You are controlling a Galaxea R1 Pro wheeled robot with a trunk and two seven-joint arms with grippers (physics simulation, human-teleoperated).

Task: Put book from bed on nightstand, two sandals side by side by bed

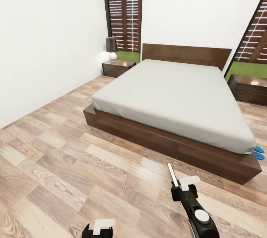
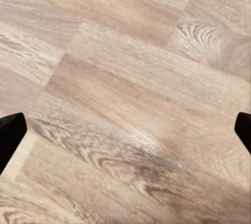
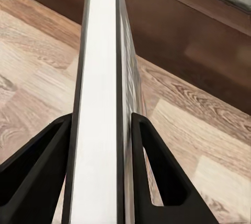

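Progress looks about half made: the book (image 3: 99, 104) is off the bed (image 1: 174, 93), clamped edge-on in the right gripper (image 1: 177, 185) fingers near the bed's foot, left gripper (image 2: 125, 125) fingers apart, nightstand (image 1: 118, 67) unreached, sandals (image 1: 259, 152) beside the bed.

1. We see the wood-plank floor (image 2: 130, 88) below us, its grain pale brown with darker knots.
2. Our left gripper (image 2: 125, 130) has its two dark fingertips (image 2: 9, 132) spread wide at opposite edges, nothing between them.
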